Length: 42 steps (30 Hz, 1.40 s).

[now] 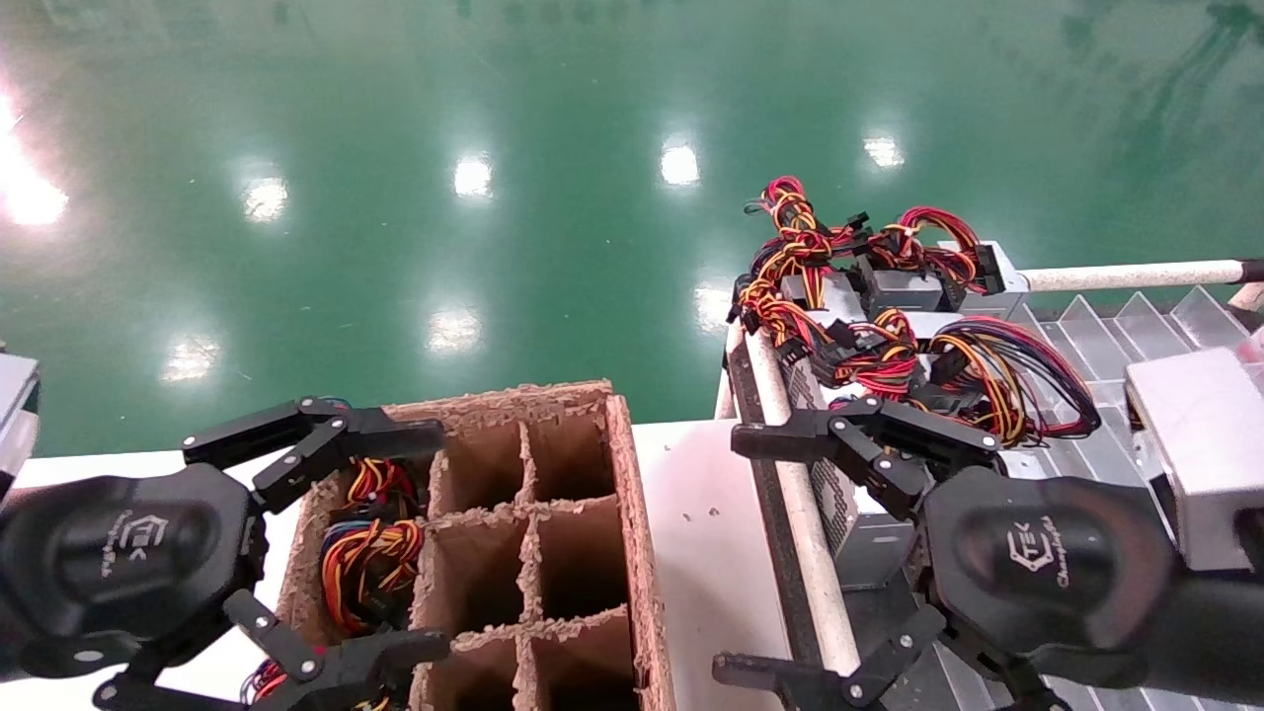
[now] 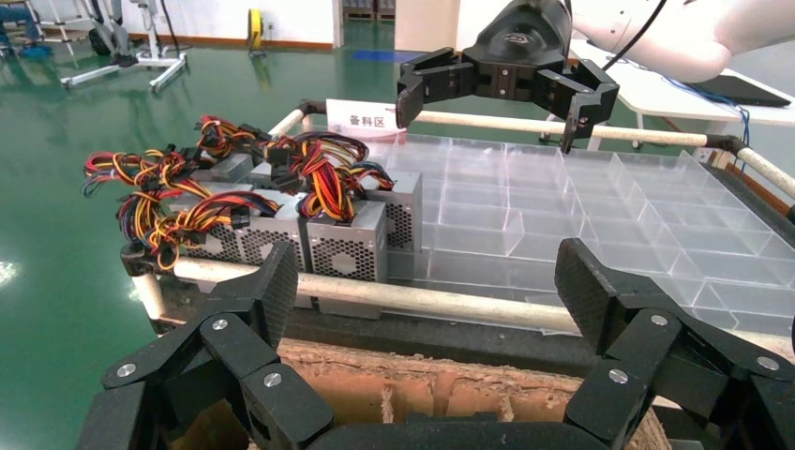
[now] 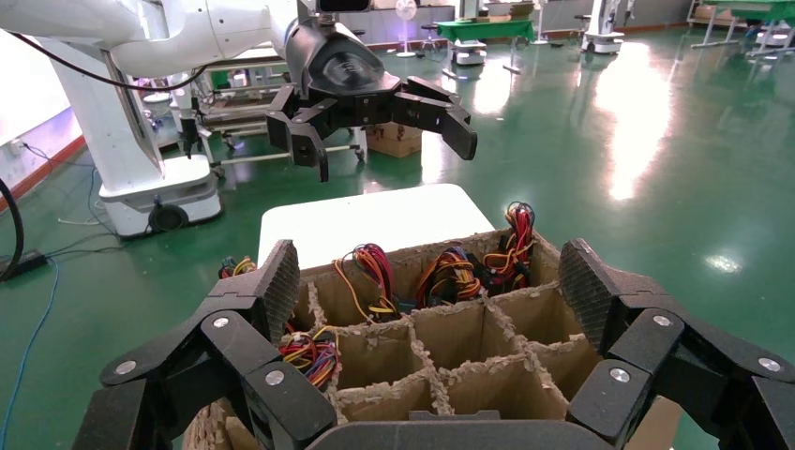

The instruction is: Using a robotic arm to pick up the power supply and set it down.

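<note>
Several silver-grey power supplies (image 1: 879,291) with red, yellow and black cable bundles stand packed at the far left end of a clear divided tray (image 2: 609,216). Their vented sides (image 2: 349,251) face the rail. My right gripper (image 1: 729,553) hangs open beside the nearest power supply (image 1: 837,494) and holds nothing. My left gripper (image 1: 439,538) hovers open and empty over a brown cardboard divider box (image 1: 583,513). Cable bundles (image 1: 370,553) stick out of that box's left cells (image 3: 450,277). Each wrist view shows the other gripper far off, the right gripper (image 2: 502,103) and the left gripper (image 3: 389,141).
A white tube rail (image 1: 805,523) and a black frame edge separate the tray from the white table (image 1: 691,494). Another white tube (image 1: 1126,275) runs along the tray's far side. Green floor lies beyond. Most of the box's middle and right cells (image 3: 469,337) hold nothing.
</note>
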Available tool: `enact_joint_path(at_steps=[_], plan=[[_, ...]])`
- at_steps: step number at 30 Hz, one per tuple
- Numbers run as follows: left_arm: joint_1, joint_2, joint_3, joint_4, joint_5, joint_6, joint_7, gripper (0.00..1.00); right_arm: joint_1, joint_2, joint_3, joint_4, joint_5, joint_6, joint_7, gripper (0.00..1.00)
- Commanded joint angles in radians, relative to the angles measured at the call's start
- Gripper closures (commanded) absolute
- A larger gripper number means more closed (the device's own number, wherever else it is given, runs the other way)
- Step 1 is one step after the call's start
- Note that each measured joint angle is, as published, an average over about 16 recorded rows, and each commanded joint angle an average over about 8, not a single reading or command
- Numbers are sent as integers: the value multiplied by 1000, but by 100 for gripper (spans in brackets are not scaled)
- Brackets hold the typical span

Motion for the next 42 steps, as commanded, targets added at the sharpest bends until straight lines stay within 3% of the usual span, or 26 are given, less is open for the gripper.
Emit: enact_joint_path(at_steps=[1,19,27,36,42], plan=[[0,0,0,0,0,0,0,0,0,0,0,0,0,0,0,0],[0,0,0,0,0,0,0,0,0,0,0,0,0,0,0,0],[0,0,0,0,0,0,0,98,0,1,0,0,0,0,0,0],[0,0,0,0,0,0,0,100,8,-3,-23,-28,-60,-7,-23,0],[0,0,0,0,0,0,0,100,51,-87,-81,-93,-139,-19,-48,0]])
